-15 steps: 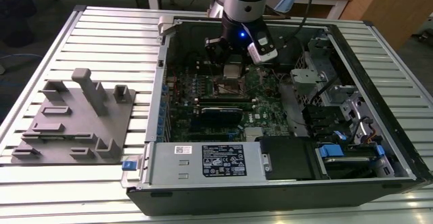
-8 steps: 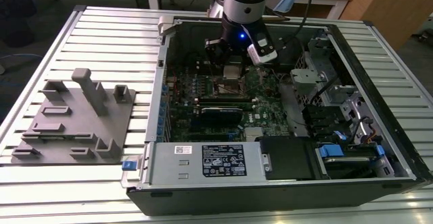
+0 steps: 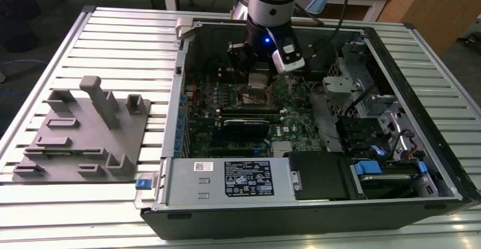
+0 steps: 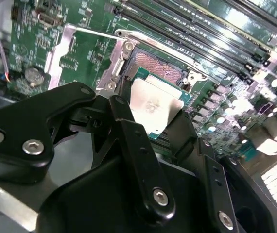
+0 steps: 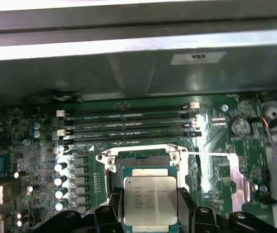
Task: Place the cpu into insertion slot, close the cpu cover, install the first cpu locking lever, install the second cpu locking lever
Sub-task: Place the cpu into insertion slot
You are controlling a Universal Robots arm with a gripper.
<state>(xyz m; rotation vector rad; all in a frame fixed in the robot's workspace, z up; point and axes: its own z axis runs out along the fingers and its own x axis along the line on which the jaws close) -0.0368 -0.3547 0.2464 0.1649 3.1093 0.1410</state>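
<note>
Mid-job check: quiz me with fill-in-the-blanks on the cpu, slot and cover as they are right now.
1. The end effector is shut on the ____.
2. The cover is ____, leaving the slot exposed.
3. The slot sits on a ____ motherboard.
Missing words: cpu; open; green.

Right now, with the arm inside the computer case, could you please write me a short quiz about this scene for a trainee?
1. True or false: the cpu cover is swung open, off the insertion slot.
2. What does the gripper hold? A) a memory stick B) the cpu C) a screw
3. Fill in: in the exterior view, the grey holder plate lies to the ____ of the computer case.
Key: 1 true; 2 B; 3 the exterior view's left.
</note>
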